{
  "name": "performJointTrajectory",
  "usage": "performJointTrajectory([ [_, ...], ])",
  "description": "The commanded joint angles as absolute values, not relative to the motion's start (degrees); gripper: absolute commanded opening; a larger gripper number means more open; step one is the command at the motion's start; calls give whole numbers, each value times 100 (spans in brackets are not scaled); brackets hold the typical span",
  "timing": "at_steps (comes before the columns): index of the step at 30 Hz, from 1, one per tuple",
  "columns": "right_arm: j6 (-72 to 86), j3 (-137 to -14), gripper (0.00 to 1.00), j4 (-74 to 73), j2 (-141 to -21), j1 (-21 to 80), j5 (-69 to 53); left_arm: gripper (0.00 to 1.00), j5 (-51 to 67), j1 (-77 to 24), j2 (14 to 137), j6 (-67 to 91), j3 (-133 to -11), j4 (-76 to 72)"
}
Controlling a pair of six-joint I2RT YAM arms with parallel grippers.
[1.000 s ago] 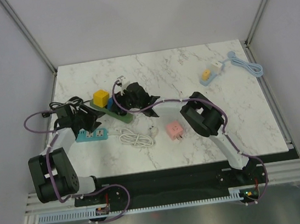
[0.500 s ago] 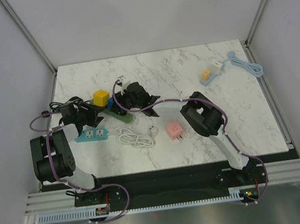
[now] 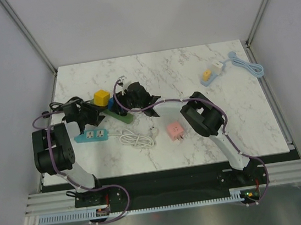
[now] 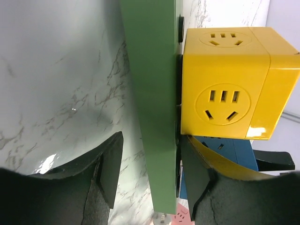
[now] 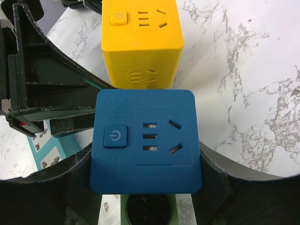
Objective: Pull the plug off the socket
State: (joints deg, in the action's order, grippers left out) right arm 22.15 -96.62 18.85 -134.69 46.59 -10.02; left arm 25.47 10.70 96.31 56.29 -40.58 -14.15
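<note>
At right wrist | right claw [image 5: 144,161] grips blue plug [image 5: 146,133] | overhead: obscured

Overhead camera looks down on the whole table [image 3: 189,68] — both wrist cameras sit close, sharing the blue plug [image 5: 146,140].

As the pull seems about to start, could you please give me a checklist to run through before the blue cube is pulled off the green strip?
1. Right gripper straddles blue cube: ok.
2. Right gripper clamped on it: cannot tell; the cube hides the contact.
3. Left gripper straddles green strip: ok.
4. Left gripper clamped on strip: not ok; a gap shows on one side.
5. Yellow cube outside right gripper: ok.
</note>
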Motion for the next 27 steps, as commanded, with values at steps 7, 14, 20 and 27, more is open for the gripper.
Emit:
performJointTrajectory([
  [7,2522,-10125,0,2698,-13368,4447,-861,52,2241,835,10212,5660,-4430,-1635],
  [14,2707,-10116,0,2812,-13368,4438,-975,27,1742,809,10116,5397,-4412,-1293],
  [20,3163,-10414,0,2506,-13429,4324,-1318,2,1231,782,9984,5054,-4430,-800],
  [27,2910,-11952,0,213,-13755,4078,-1609,2,774,537,9774,4624,-4359,-607],
])
